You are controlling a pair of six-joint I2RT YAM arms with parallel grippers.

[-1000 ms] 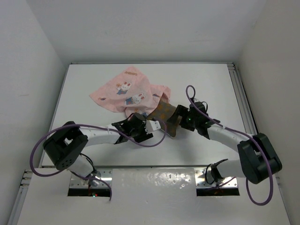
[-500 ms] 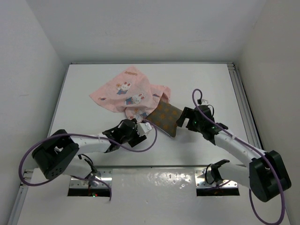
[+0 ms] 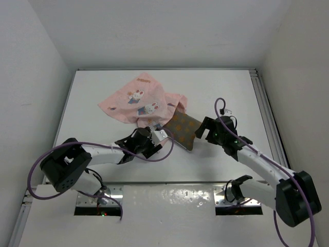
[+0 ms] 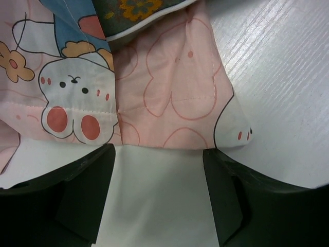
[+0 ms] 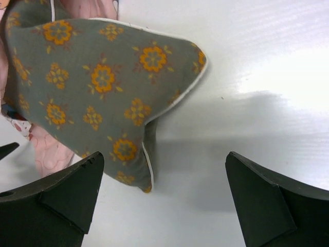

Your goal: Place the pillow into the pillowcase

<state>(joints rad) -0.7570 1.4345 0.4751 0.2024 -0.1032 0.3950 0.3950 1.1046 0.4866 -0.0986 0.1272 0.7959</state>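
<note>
**A:** Where is the pillow (image 3: 181, 127)?

**B:** In the top view it lies just right of the frame's middle, on the white surface (image 3: 231, 92). Its lower-right part is bare. Its upper-left end is covered by the pink pillowcase (image 3: 138, 99), which spreads crumpled toward the upper left.

**A:** Is that end inside the case or only under it?

**B:** I cannot tell for sure. In the right wrist view, pink cloth (image 5: 49, 154) shows beneath the pillow (image 5: 103, 87) at the lower left, and more shows at the top edge.

**A:** And the left pincer (image 3: 157, 136)?

**B:** It sits low on the surface, just left of the pillow's lower corner. In its own camera the pincer (image 4: 158, 172) has its fingers apart with bare white surface (image 4: 277, 62) between them. The hem of the pillowcase (image 4: 175, 98) lies right at the fingertips, across the gap, and is not clamped. A strip of the pillow (image 4: 136, 7) shows at the top edge of that frame.

**A:** The right pincer (image 3: 202, 128)?

**B:** It is just right of the pillow. In its camera the pincer (image 5: 162, 175) is spread wide and holds nothing. The pillow's near corner pokes into the gap toward the left finger (image 5: 67, 193) and touches neither finger. The rest of the gap shows surface (image 5: 247, 51).
</note>
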